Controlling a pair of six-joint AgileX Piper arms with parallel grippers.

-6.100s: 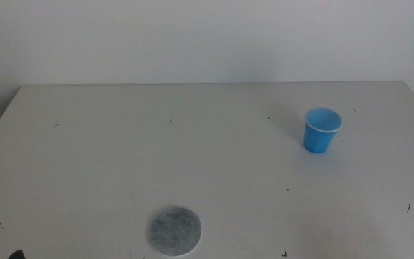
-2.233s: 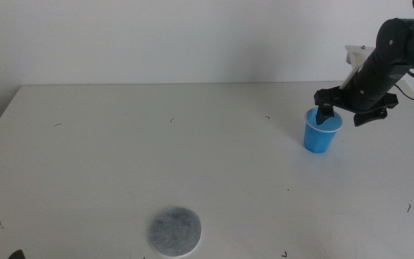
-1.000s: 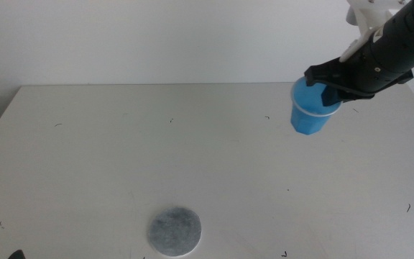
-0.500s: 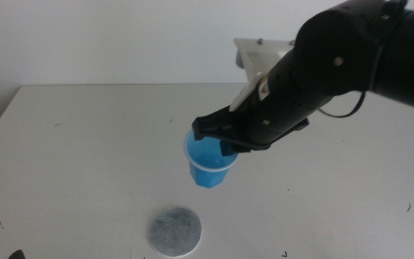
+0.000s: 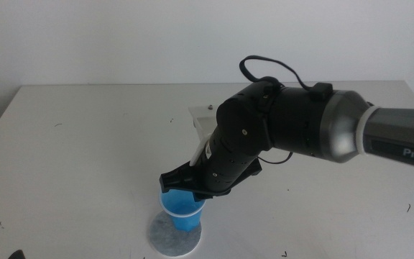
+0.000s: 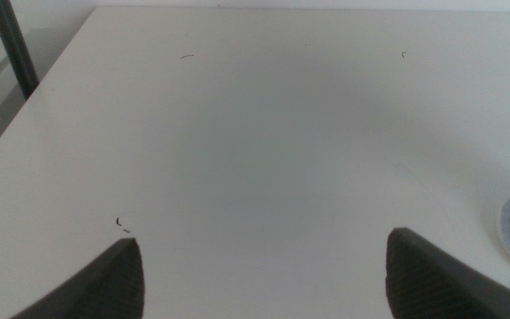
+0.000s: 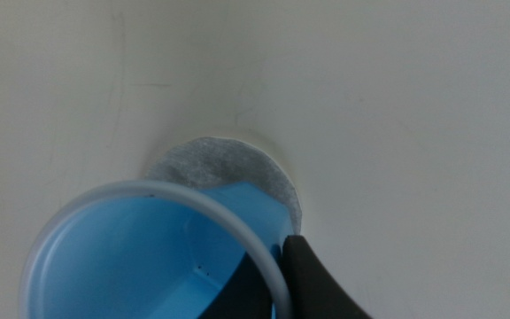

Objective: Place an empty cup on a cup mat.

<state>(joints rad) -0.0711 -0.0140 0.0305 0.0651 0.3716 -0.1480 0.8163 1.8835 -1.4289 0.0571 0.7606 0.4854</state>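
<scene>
The right gripper (image 5: 187, 188) is pinching the cup (image 5: 183, 210) by its rim at 3 o'clock, over the mat (image 5: 172, 235). The left gripper (image 6: 264, 266) is waiting, jaws wide.

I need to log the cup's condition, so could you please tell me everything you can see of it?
The cup is small, bright blue, tapered and plastic-looking, with a thin pale rim and an empty blue inside. It is about upright, mouth up, over the mat near the table's front edge; whether its base touches the mat cannot be told. The right gripper is shut on its rim, one of the jaws inside, one outside.
</scene>
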